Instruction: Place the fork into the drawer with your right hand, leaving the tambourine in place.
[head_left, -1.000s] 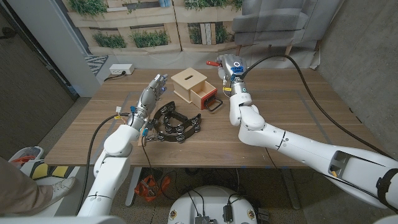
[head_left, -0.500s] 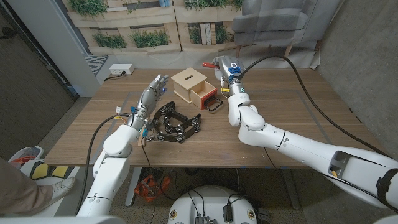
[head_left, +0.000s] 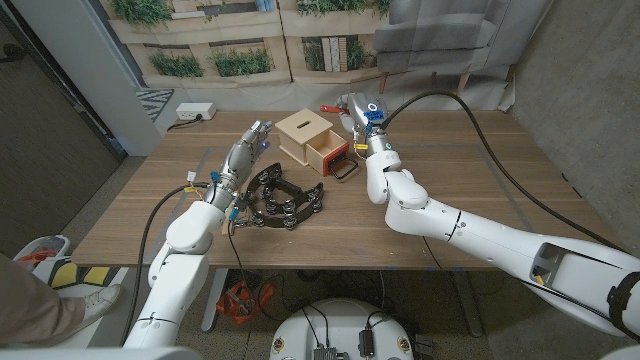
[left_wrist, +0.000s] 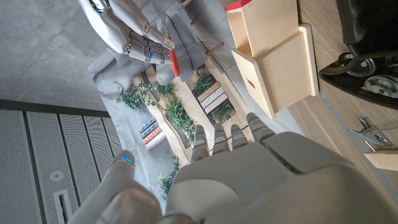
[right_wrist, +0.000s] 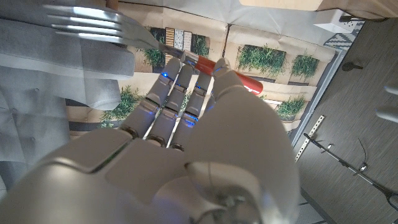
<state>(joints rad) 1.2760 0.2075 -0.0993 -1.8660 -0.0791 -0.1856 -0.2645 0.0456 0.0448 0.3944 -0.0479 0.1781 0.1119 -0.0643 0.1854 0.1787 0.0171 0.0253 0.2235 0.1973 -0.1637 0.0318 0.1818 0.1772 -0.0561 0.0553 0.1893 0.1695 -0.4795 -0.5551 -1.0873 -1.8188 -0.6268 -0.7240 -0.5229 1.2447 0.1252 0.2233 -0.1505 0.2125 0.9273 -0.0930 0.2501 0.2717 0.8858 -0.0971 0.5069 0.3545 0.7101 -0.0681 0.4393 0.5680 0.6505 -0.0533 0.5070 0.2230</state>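
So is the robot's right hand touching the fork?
Touching. In the right wrist view, the right hand's fingers wrap the fork's red handle, lifting it.

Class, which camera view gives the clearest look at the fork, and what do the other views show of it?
The right wrist view: the fork shows its tines and red handle, pinched by the right hand. In the left wrist view it is small and distant. In the head view just the red handle end is clear.

Robot lab: printed backdrop (head_left: 250, 40), concrete wall (head_left: 590, 80)
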